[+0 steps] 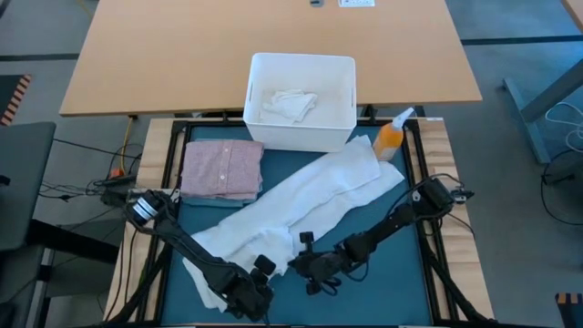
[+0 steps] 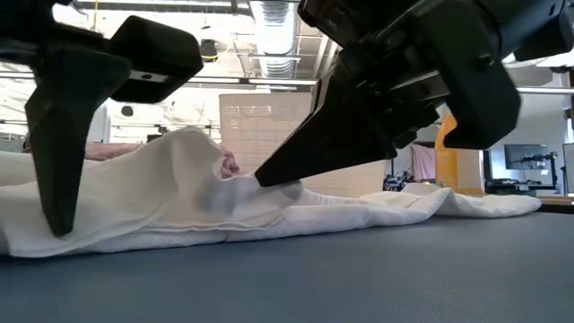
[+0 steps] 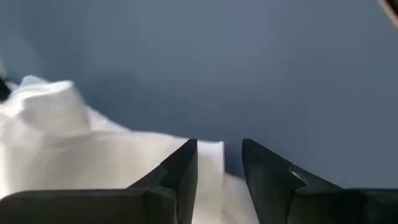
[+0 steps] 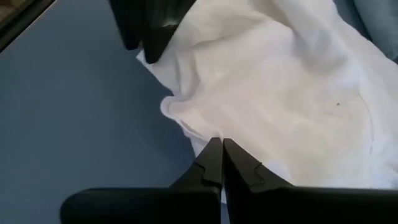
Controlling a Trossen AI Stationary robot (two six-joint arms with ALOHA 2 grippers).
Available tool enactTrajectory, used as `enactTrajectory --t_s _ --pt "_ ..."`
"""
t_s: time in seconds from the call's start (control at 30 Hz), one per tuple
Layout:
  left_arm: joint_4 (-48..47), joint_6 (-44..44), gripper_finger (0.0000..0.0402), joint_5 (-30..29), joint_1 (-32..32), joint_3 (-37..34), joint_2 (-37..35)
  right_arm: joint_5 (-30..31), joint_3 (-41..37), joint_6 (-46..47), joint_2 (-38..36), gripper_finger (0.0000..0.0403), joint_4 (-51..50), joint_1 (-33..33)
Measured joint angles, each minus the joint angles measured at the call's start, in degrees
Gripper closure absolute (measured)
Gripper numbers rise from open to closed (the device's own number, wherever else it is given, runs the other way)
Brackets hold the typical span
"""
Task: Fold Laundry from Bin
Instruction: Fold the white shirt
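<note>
A long white cloth (image 1: 301, 205) lies rumpled and stretched diagonally across the surface, from the near left up toward the far right. A pink shirt (image 1: 222, 169) sits folded flat at the far left, just beside it. The white bin (image 1: 342, 118) stands upright beyond them, holding another crumpled white piece (image 1: 290, 104).

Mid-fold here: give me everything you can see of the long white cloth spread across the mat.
The long white cloth is soft, slightly rumpled fabric lying diagonally on the teal mat, from near the orange spray bottle down toward the near left corner. It lies mostly flat, with bunched folds at its lower end. Its upper left edge lies beside the folded pink shirt. The right gripper is shut on the cloth's near edge; the left gripper sits over the lower left end, fingers apart.
</note>
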Motion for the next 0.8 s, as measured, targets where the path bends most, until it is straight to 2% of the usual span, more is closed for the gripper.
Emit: enactTrajectory --t_s 0.3,0.53,0.8 --pt "-3.22 -0.81 0.0331 -0.18 0.15 1.98 0.78 -0.02 0.0 -0.02 0.01 0.0381 -0.12 0.09" --pt "-3.2 -1.52 0.0392 2.01 0.76 1.7 0.78 -0.02 0.0 -0.04 0.0 0.0381 0.12 0.1" --pt "-0.66 0.85 0.0401 -1.1 0.03 2.31 0.78 -0.02 0.0 -0.06 -0.01 0.0381 0.18 0.14"
